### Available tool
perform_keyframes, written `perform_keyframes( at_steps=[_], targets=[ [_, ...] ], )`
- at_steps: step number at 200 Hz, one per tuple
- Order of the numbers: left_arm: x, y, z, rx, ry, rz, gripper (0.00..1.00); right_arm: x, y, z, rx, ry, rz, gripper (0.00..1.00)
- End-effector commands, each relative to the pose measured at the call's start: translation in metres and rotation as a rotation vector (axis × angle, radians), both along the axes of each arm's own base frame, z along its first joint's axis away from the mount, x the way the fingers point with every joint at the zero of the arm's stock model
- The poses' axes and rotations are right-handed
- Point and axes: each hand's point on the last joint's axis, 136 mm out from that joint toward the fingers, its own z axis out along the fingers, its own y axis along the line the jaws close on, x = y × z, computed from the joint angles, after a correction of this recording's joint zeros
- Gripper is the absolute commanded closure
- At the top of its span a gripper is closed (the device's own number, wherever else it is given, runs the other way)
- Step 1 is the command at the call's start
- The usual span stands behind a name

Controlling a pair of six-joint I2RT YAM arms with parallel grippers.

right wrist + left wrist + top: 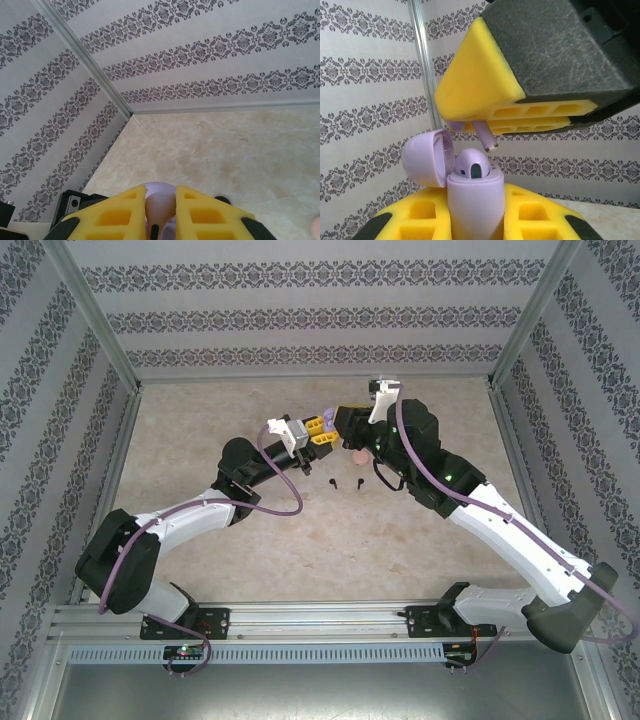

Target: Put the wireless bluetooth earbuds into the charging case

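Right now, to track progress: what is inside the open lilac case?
One lilac earbud sits inside the case, head showing; its stem and the other slot are hidden by the case wall.

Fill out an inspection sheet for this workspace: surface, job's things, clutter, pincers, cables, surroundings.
Surface: beige marbled table, no spills seen.
Job's things: lilac case with its lid open and a seated lilac earbud inside; second lilac earbud held just above it, stem down; two black earbuds lying on the table; pale pink item near them, too small to identify.
Clutter: nothing seen.
Pincers: left pincer shut on the lilac case; right pincer shut on the second lilac earbud.
Cables: purple cables run along both arms.
Surroundings: patterned walls, metal frame.
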Motion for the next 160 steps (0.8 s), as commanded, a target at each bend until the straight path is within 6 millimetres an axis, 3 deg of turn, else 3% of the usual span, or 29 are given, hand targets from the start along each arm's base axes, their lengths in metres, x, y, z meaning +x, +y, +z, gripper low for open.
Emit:
perform_keyframes(
  at_steps=[1,102,160],
  targets=[
    [-0.002,0.002,0.019,-0.032,-0.040,-0.018,1.00,0.002,0.002,-0.002,-0.009,-0.019,-0.009,0.83],
    [-0.004,0.003,0.024,-0.039,-0.050,-0.021,1.00,0.004,-0.005,-0.023,-0.052,0.011,-0.038,0.83],
    [-0.004,0.003,0.026,-0.043,-0.052,-0.023,1.00,0.002,0.011,-0.027,-0.067,0.018,0.025,0.83]
  ],
)
